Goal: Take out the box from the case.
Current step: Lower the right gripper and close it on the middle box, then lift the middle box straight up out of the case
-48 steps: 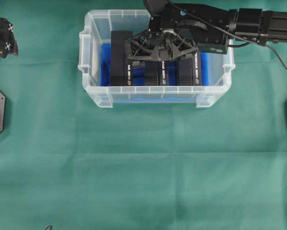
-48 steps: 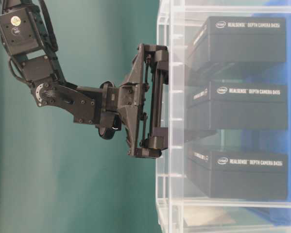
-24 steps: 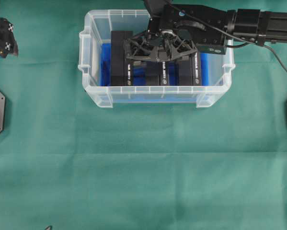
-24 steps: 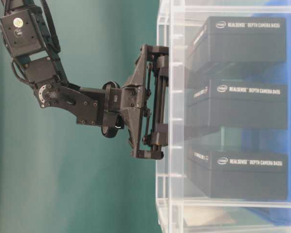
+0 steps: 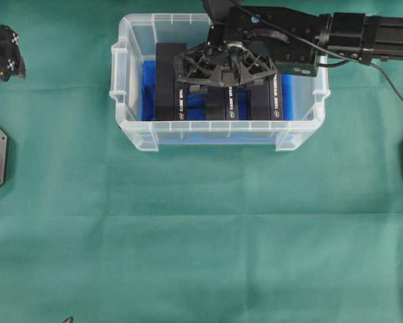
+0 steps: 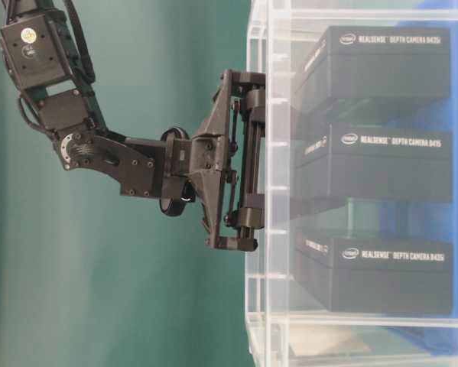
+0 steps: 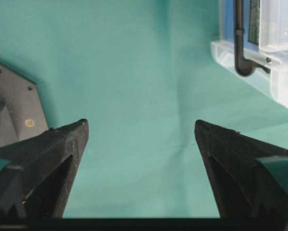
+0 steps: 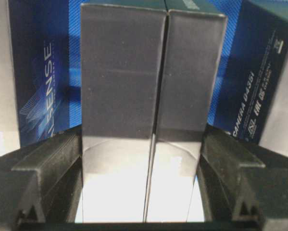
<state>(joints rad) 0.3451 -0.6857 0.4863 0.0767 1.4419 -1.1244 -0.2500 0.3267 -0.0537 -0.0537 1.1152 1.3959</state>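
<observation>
While the middle box [image 8: 148, 96] stands on edge in the case [image 5: 137, 128], packed between a left box [image 5: 169, 81] and a right box [image 5: 265, 94] on the blue floor, the right tool [image 5: 225, 70] is down over it with a finger on each side. In the wrist view the fingers [image 8: 47, 163] sit just beside the box's flanks, apparently touching, yet I cannot tell whether they press firmly or only bracket it. What it spans looks like two slim halves with a seam between them, so a weak or off-centre squeeze might lift one half and leave the other, or let the box slide out partway up. Because the neighbours stand so near, the fingers have little room; one could catch on a neighbour's edge and drag it up too, or tip it over against the case wall. A slanted pull could jam the box against its neighbours or knock it on the rim, and since the case is light plastic resting loose on the table [image 5: 201, 235], it might rise or skid along with the load. From the table-level view the tool's body is at the rim, so the hold on the box is hard to judge. Well apart to the side, the left tool [image 7: 141, 132] hovers wide open and empty over bare cloth, too far to steady the case.
</observation>
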